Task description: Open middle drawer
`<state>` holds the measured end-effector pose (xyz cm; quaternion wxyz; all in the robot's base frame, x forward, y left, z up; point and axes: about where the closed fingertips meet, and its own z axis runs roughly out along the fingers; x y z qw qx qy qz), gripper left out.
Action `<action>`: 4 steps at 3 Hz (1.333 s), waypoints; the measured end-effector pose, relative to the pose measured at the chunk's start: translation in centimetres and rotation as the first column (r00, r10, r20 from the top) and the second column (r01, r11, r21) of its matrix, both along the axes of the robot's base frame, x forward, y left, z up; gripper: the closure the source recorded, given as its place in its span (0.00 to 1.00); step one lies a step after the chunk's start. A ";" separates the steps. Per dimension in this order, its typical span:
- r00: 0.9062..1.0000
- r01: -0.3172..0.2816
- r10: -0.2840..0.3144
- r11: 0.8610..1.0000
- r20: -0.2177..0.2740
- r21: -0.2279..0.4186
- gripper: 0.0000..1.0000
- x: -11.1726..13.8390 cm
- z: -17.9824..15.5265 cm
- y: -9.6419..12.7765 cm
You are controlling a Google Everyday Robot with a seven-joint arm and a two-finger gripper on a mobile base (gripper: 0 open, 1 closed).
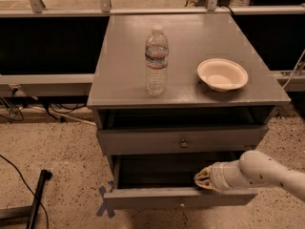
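Observation:
The grey cabinet [190, 37] shows two drawer fronts in the camera view. The upper front [143, 141], with a small round knob [183, 143], stands slightly out with a dark gap above it. Below it the middle drawer [143, 199] is pulled out, and its dark inside [157, 171] is visible. Its knob [181, 204] sits at the centre of the front. My gripper [200, 179] reaches in from the right on a white arm [267, 171]. Its tip is at the top edge of the middle drawer's front, right of centre.
A clear plastic water bottle [156, 61] and a white bowl [222, 74] stand on the cabinet top. A black rod [37, 197] and cables lie on the speckled floor at the left. Blue tape [104, 200] marks the floor by the drawer's left corner.

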<state>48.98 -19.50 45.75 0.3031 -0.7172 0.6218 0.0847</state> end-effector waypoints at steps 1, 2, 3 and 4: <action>1.000 0.002 0.000 0.995 0.020 -0.101 1.00 0.2 0.3 0.2; 0.999 0.016 -0.009 0.981 0.037 -0.193 1.00 0.7 0.0 0.2; 0.999 0.044 -0.035 0.966 0.038 -0.256 1.00 1.4 -1.3 -0.8; 0.997 0.075 -0.067 0.953 0.037 -0.294 1.00 2.0 -2.3 -2.3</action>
